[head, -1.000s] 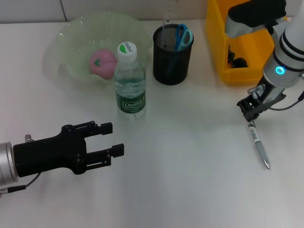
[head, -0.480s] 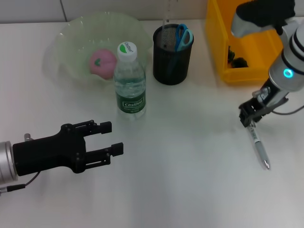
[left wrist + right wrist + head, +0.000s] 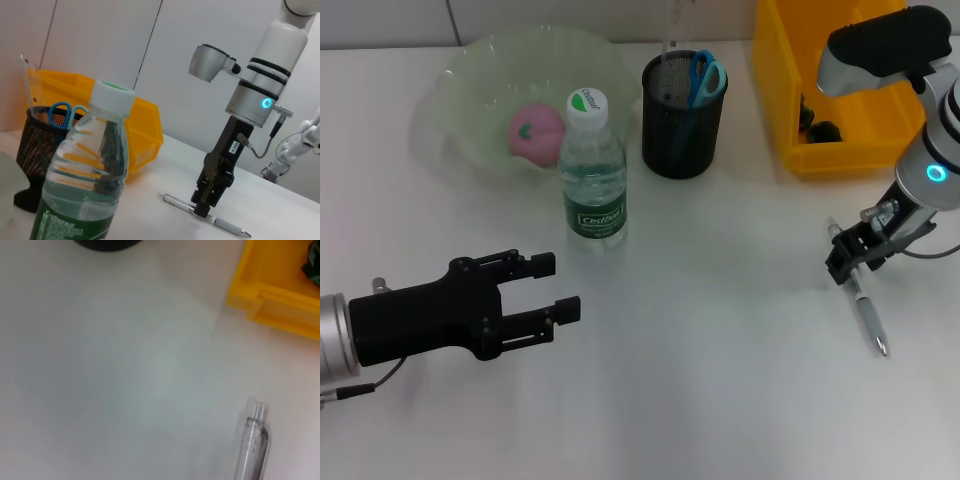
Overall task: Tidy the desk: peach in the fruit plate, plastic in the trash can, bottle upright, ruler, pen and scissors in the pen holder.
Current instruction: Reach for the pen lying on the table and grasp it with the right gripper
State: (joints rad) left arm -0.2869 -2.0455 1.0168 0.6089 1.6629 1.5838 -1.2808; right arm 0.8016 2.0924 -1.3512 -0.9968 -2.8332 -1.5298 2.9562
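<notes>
Right gripper (image 3: 849, 262) down over the pen (image 3: 859, 296) on the bench (image 3: 720, 380), fingers about half open; left gripper (image 3: 550, 290) idle, fingers spread.

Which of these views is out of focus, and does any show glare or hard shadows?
Right wrist view: soft throughout, the pen blurred and cut by the frame edge. Head view: even light, only faint shadows under the bottle and pen holder, no glare. Left wrist view: the near bottle slightly soft, the right end effector over the pen sharper.
</notes>
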